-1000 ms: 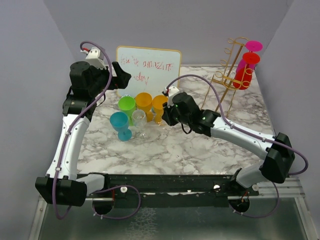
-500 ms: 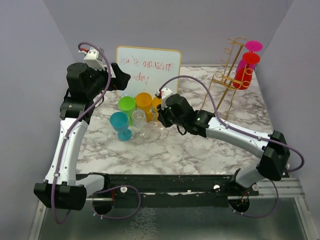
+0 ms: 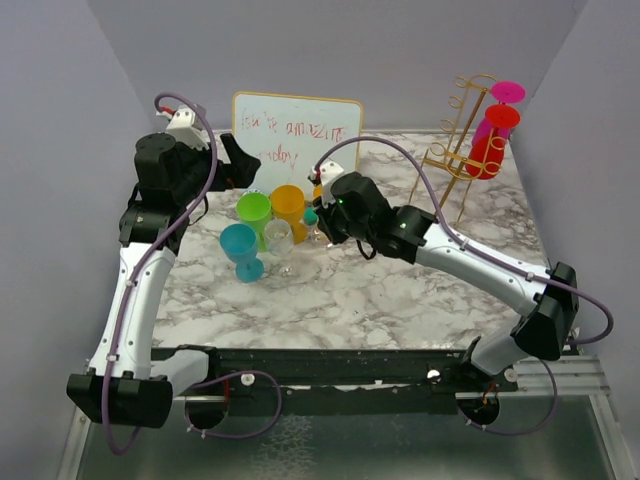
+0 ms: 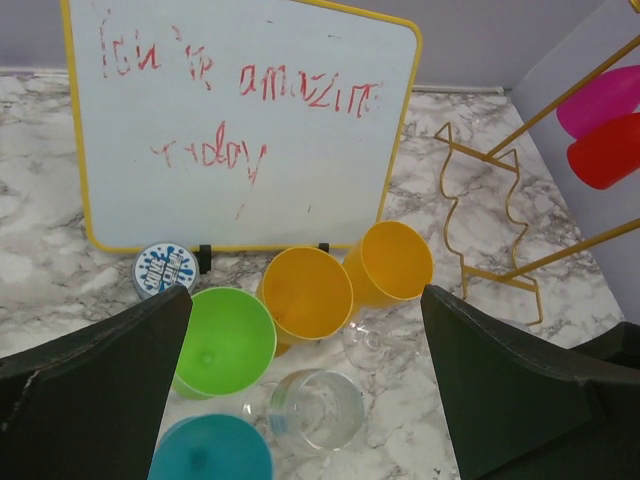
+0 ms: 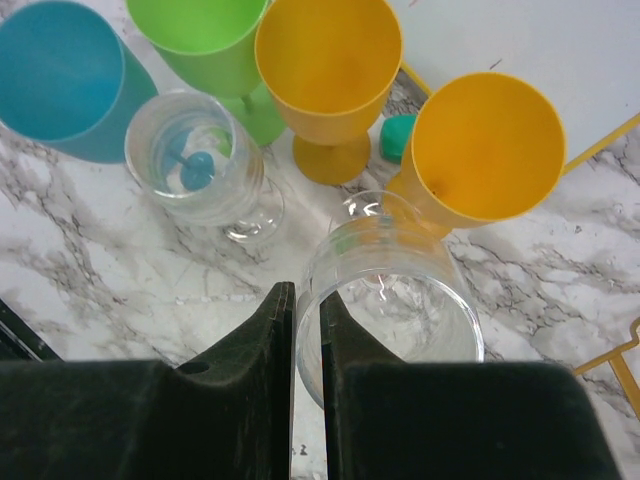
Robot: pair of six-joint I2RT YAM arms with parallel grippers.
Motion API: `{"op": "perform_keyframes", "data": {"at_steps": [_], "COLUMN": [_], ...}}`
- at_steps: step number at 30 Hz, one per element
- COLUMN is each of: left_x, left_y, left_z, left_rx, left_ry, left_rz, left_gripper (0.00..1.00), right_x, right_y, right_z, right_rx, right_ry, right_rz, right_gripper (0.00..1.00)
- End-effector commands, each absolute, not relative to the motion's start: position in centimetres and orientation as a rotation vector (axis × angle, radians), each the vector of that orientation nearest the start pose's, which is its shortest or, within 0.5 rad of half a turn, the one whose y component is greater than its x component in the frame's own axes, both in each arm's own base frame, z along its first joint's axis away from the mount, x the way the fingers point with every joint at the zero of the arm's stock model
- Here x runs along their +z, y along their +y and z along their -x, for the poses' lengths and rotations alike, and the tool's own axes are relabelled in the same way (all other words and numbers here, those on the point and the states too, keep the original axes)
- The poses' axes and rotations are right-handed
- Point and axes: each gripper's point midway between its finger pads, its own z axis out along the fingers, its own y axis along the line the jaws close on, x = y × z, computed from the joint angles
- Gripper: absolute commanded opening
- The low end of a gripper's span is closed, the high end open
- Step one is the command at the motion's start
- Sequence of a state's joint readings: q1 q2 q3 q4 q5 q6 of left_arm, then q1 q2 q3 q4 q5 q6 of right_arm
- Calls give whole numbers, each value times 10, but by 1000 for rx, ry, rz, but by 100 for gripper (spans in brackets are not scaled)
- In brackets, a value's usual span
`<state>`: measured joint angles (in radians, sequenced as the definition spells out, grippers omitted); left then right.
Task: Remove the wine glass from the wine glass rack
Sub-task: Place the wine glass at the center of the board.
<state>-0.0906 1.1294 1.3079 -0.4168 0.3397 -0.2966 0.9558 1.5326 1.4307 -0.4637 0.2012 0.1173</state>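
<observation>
My right gripper (image 5: pixel 307 310) is shut on the rim wall of a clear wine glass (image 5: pixel 395 290), one finger inside the bowl and one outside. It holds the glass upright just in front of an orange glass (image 5: pixel 487 150). From above, the right gripper (image 3: pixel 328 215) sits at the cluster of glasses in the middle. The gold wire wine glass rack (image 3: pixel 455 160) stands at the back right with a pink glass (image 3: pixel 507 92) and a red glass (image 3: pixel 487 150) hanging on it. My left gripper (image 4: pixel 310 390) hangs open above the cluster, holding nothing.
A green glass (image 3: pixel 253 210), an orange glass (image 3: pixel 287 203), a blue glass (image 3: pixel 240 245) and a second clear glass (image 3: pixel 278 238) stand close together. Behind them leans a whiteboard (image 3: pixel 297 140), with a round tin (image 4: pixel 163 268) and a teal cap (image 5: pixel 398 135) nearby.
My right arm has lifted the clear glass a little. The left arm has shifted slightly, its gripper still open.
</observation>
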Motion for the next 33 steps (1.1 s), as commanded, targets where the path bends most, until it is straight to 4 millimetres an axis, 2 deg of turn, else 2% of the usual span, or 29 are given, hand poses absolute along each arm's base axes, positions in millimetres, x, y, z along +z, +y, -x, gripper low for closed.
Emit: {"op": "perform_keyframes", "data": {"at_steps": [1,6,9,11,16,21,26,33], "left_x": [374,386,387,384,377,379,378,375], "left_y": [-99,-106,-103,-103,-100,-98,-98,-97], "left_z": [-330,-315,-311,-308,-304,-299,-293,-291], "left_rx": [-621,-676,-665,-655,-628,-613,-618,-605], "left_ry": [1789,1758,1748,1753,1776,1762,1761,1765], "left_rz": [25,2,4,-5,-13,-21,-24,-40], "left_gripper": [99,99,99,99,99,99,99,99], "right_x": [241,238,235,226,200,196,193,188], "right_y": [329,333,343,353,365,375,373,371], "right_z": [-267,-247,-240,-234,-241,-249,-260,-268], "right_rx": [379,485,541,582,552,537,461,392], "right_ry": [2005,1973,1993,2032,2106,2111,2114,2129], "right_rz": [848,949,1009,1053,1106,1121,1132,1141], "right_gripper": [1,1,0,1,1,1,1,10]}}
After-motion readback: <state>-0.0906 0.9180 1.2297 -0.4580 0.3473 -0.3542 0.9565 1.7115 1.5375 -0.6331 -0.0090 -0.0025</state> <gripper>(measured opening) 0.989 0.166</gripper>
